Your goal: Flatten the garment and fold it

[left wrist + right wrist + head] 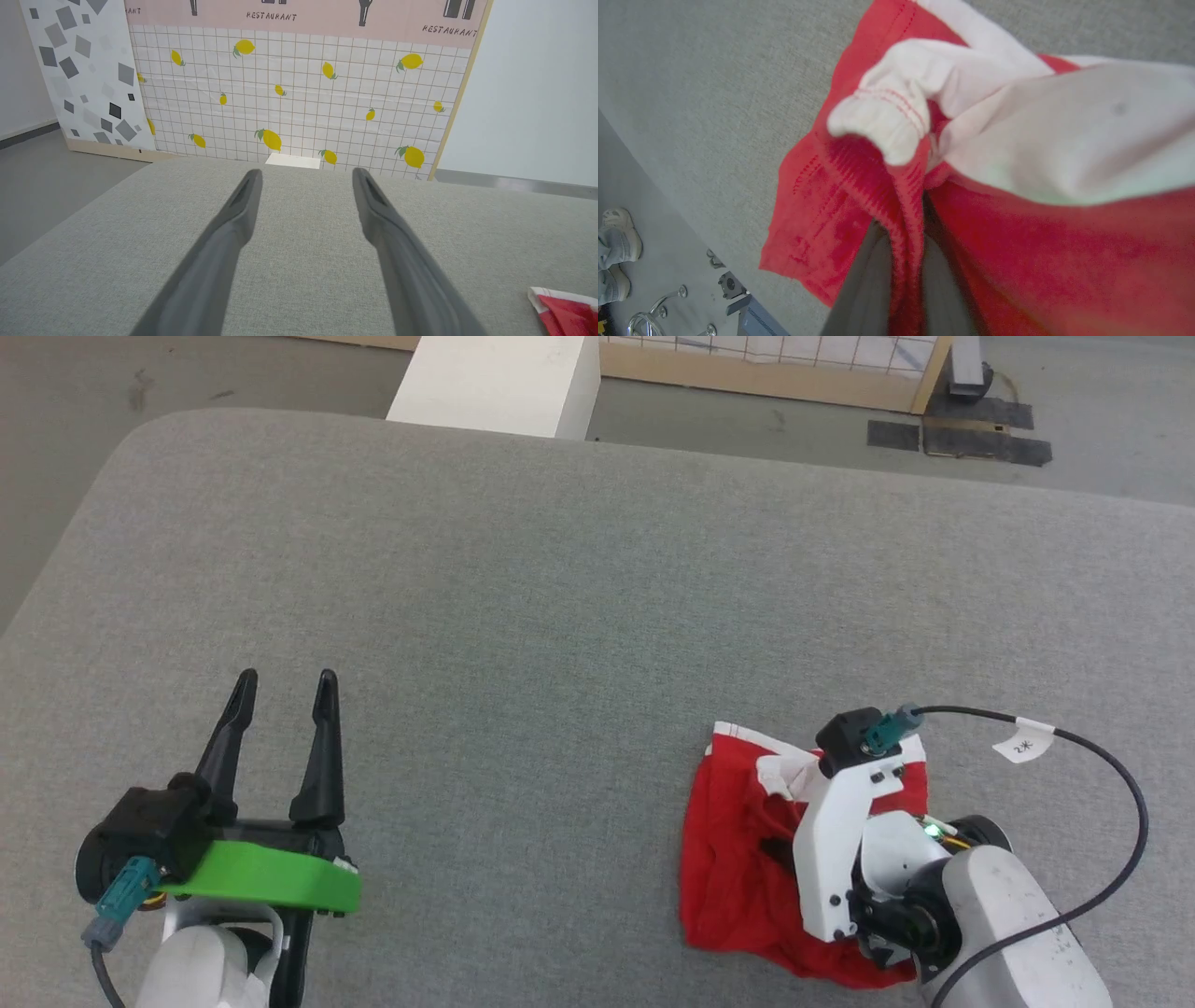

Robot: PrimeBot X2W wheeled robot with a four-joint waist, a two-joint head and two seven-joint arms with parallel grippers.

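Left gripper (287, 686), head view: lower left, both dark fingers spread wide with nothing between them, raised well above the grey fabric table (560, 616). Green mount (271, 882) sits behind the fingers. Right gripper (775, 848) at lower right, mostly hidden under its white wrist bracket; a dark finger shows pressed down into the red shorts (733, 868). Shorts lie crumpled in a heap near the table's near edge, well apart from the left gripper, with a white-trimmed corner pointing away from the robot. Black cable (1120, 784) with a white tag loops from the right wrist over the table. White block (504, 378) stands on the floor past the far edge.

Left wrist view: fingers parted, bare table between and beyond them. One red corner of the shorts with a white edge shows at the lower right, clear of the fingers. Lemon-print tiled panel (299, 93) stands behind the table, lettered RESTAURANT along the top.

Right wrist view: fingers drawn together, clamping a raised ridge of red cloth between them. Bunched white elastic waistband (887, 121) lies just past the fingertips; more white fabric folds over to the right. A flat red flap spreads on the table to the left. A person's pale shoes (614, 233) show on the floor at the left edge.
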